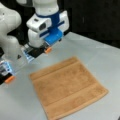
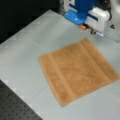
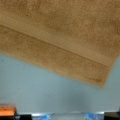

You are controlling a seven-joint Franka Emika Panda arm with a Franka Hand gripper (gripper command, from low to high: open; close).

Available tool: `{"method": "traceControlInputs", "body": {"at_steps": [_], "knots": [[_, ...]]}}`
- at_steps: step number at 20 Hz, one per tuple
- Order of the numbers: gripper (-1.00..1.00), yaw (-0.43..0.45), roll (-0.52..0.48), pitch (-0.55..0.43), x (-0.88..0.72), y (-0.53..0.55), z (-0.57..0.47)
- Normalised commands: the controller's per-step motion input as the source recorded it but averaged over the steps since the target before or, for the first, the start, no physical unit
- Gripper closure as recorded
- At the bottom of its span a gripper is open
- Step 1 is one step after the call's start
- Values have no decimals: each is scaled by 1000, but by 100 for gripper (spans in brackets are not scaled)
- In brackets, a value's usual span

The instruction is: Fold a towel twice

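The orange-brown towel [image 1: 68, 87] lies flat and unfolded in a single layer on the grey table, with a woven band near each of two opposite edges; both front views show all of it [image 2: 77, 70]. My gripper [image 1: 29, 64] hangs above the bare table just off the towel's far corner, at a front view's left. Its fingers [image 1: 48, 50] stand wide apart and hold nothing. In the wrist view the towel [image 3: 62, 37] fills the upper part, one corner at the right, and an orange block [image 3: 7, 110] shows at the bottom left.
The grey table [image 1: 100, 57] extends around the towel on all sides. A dark perforated board [image 2: 15, 105] borders it at a front view's bottom left. The white arm and blue wrist mount [image 1: 53, 35] stand above the table's far side.
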Motion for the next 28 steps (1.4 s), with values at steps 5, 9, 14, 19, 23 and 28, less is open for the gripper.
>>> {"method": "traceControlInputs", "body": {"at_steps": [5,9,14,19,23,28], "knots": [[-100,-334,-207,250,777,279,117],[-100,-296,-190,334,770,271,99],[-100,-150,-225,400,690,243,12],[-100,-29,-280,394,517,139,21],[-100,-142,-336,363,448,118,40],[-100,-222,-337,335,477,124,-18]]}}
